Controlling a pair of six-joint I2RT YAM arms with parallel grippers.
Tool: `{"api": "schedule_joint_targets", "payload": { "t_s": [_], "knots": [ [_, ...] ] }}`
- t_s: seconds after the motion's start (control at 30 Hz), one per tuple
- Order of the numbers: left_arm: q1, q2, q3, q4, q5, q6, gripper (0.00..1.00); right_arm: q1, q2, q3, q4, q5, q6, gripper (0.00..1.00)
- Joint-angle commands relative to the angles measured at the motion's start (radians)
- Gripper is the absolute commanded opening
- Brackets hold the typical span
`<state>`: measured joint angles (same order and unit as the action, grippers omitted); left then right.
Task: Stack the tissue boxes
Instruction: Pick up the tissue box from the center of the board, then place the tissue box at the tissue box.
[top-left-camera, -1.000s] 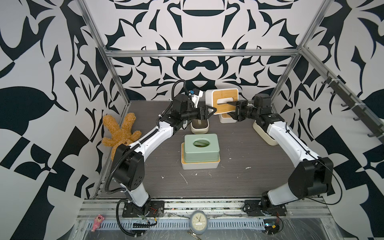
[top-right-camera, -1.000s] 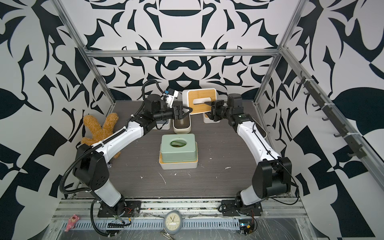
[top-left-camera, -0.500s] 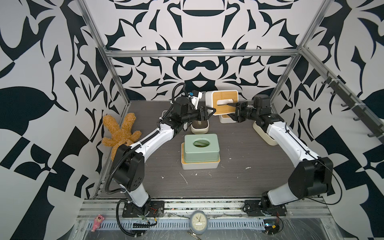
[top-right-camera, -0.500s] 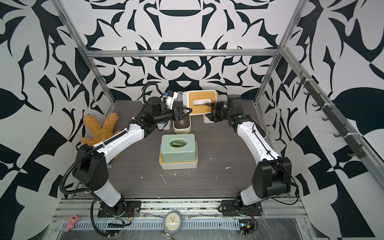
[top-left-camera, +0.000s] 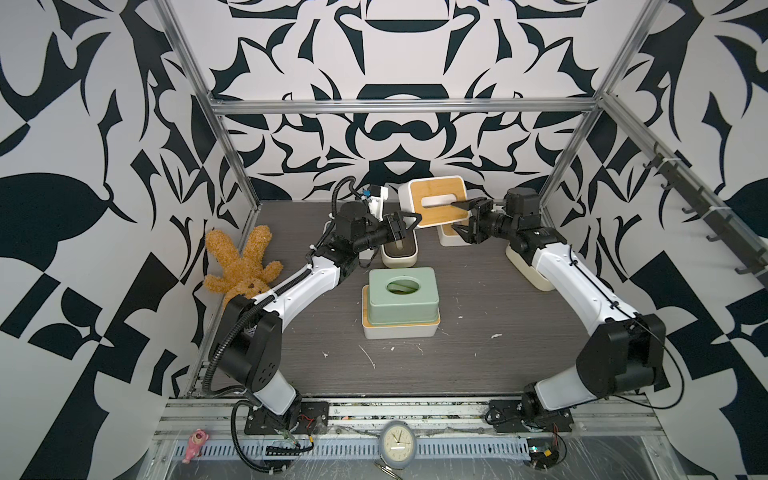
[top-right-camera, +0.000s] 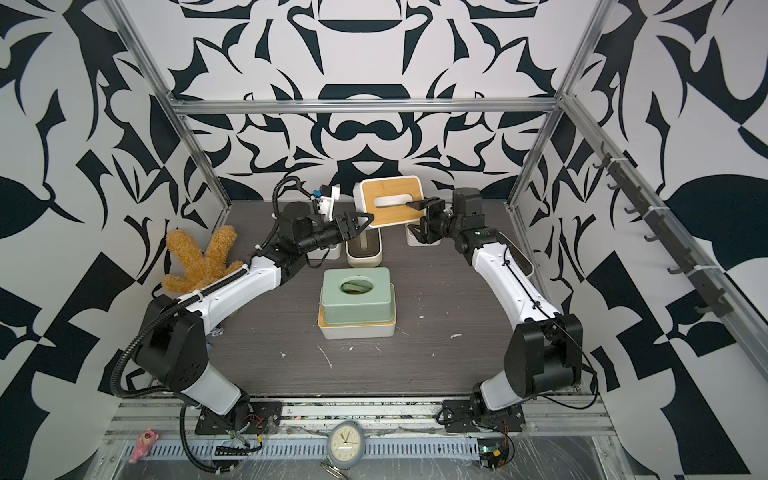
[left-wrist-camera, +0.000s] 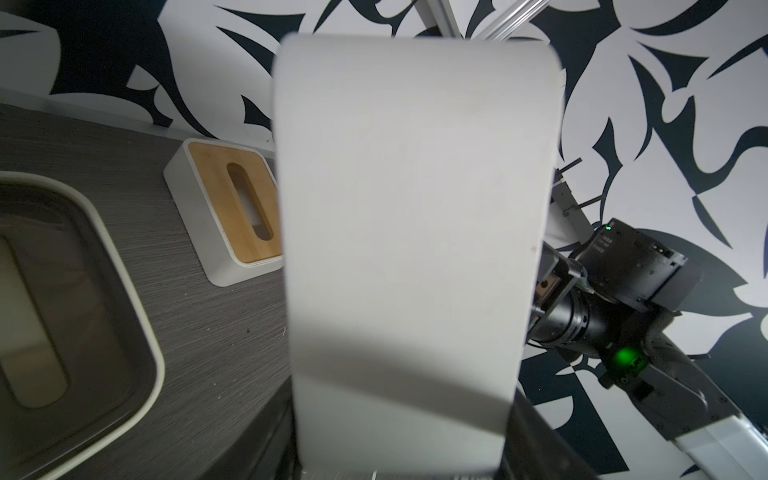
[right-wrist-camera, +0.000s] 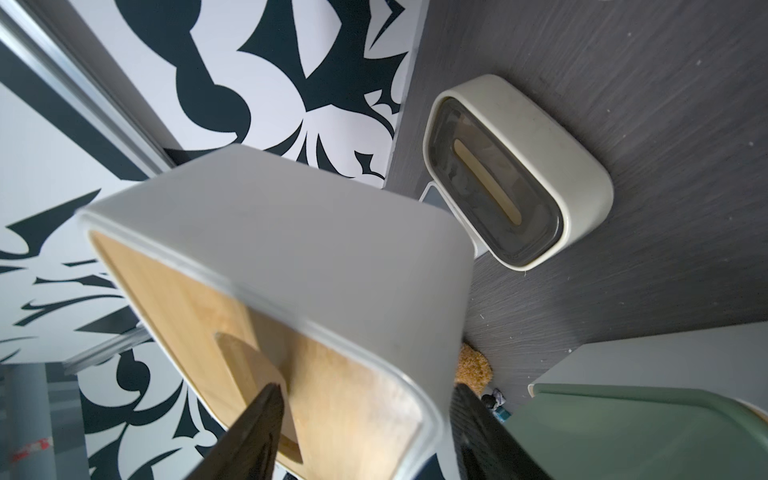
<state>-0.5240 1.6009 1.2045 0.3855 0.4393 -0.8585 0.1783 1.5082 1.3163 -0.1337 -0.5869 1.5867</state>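
A white tissue box with a bamboo lid (top-left-camera: 436, 201) (top-right-camera: 390, 199) hangs tilted in the air at the back, lid towards the camera. My left gripper (top-left-camera: 415, 218) (top-right-camera: 368, 218) is shut on one end of it; its white side wall fills the left wrist view. My right gripper (top-left-camera: 457, 217) (right-wrist-camera: 365, 399) stands open astride the other end, one finger over the lid by the slot and the other beside the side wall. At the table's middle a mint green box (top-left-camera: 402, 295) sits on a bamboo-lidded white box (top-left-camera: 401, 330).
A cream box with a dark lid (top-left-camera: 400, 249) (right-wrist-camera: 519, 174) stands just behind the stack. Another bamboo-lidded box (top-left-camera: 451, 237) (left-wrist-camera: 232, 208) lies under the held one. A second cream box (top-left-camera: 530, 270) sits beneath the right arm. A brown plush bunny (top-left-camera: 243, 270) leans at the left wall.
My right gripper's jaws have come apart around the box's end. The held box has shifted slightly left. The left grip has closed on the box.
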Motion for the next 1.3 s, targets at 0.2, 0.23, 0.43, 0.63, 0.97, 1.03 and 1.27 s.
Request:
{"api": "schedule_joint_targets", "payload": {
  "t_s": [0.2,0.23,0.43,0.63,0.97,1.03,1.27],
  "knots": [
    [0.082,-0.144,0.046,0.003,-0.046,-0.064,0.27,-0.002,-0.057,0.072,0.092,-0.024,-0.153,0.97],
    [0.095,-0.159,0.051,-0.018,-0.045,-0.063,0.27,-0.002,-0.062,0.078,0.086,-0.022,-0.180,0.98],
    [0.158,-0.293,0.078,-0.203,-0.023,0.002,0.27,0.007,-0.103,0.145,-0.056,0.025,-0.387,0.99],
    [0.206,-0.472,0.108,-0.460,0.004,0.094,0.27,0.006,-0.168,0.156,-0.101,0.083,-0.624,0.99],
    [0.350,-0.545,0.158,-0.702,0.349,0.059,0.28,0.003,-0.260,0.065,-0.024,0.193,-0.817,0.99],
    [0.399,-0.558,0.119,-0.644,0.467,-0.015,0.28,0.002,-0.271,0.049,-0.013,0.189,-0.853,0.99],
    [0.418,-0.566,-0.028,-0.520,0.688,-0.181,0.28,0.001,-0.378,-0.125,0.126,0.255,-0.868,0.99]
  ]
}}
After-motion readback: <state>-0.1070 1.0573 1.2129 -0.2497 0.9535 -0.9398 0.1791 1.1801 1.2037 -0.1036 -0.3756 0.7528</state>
